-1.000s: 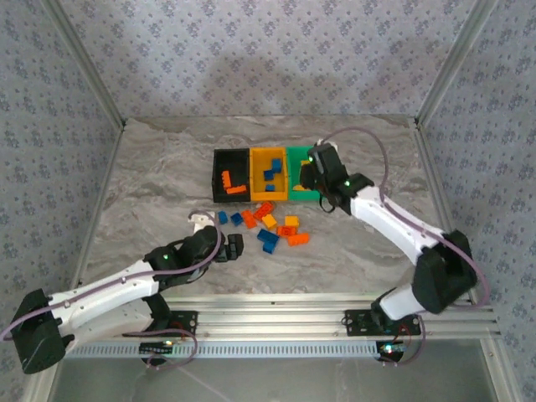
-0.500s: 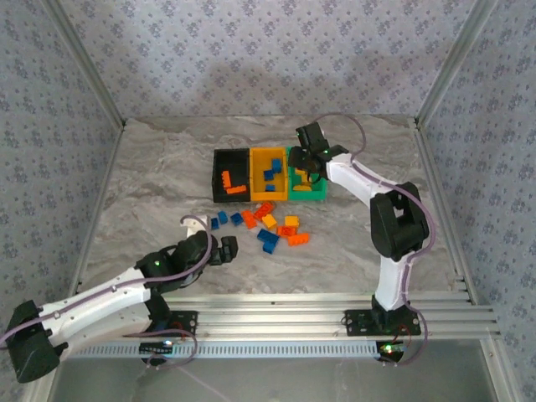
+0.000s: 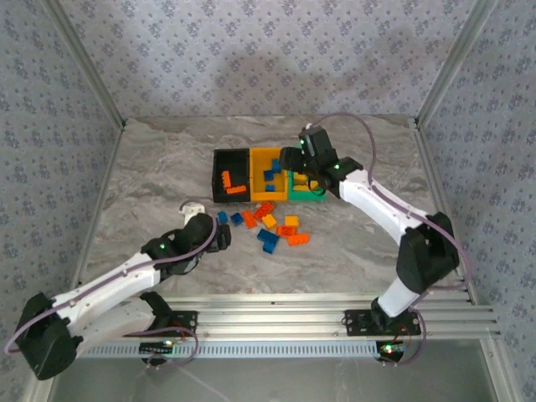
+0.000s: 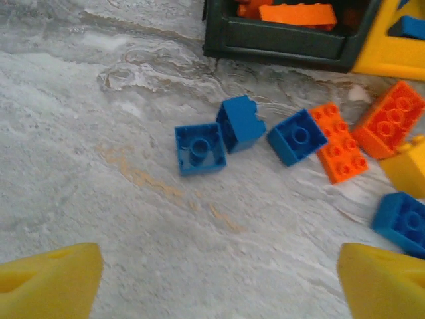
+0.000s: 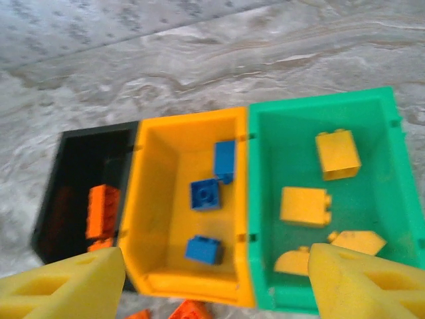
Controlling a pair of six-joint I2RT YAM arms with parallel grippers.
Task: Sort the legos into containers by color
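Legos [image 3: 272, 226] lie loose before the left gripper [image 3: 220, 237], arm stretched low, jaws wide and empty; the right gripper [image 3: 295, 162] hangs wide-jawed, empty, above the yellow-orange bin [image 5: 156, 219].

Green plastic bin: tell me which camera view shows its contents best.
Right wrist view: it looks down into the green plastic bin, yellow bricks plain on its floor. The top external view shows the bin small and partly covered by the right arm.
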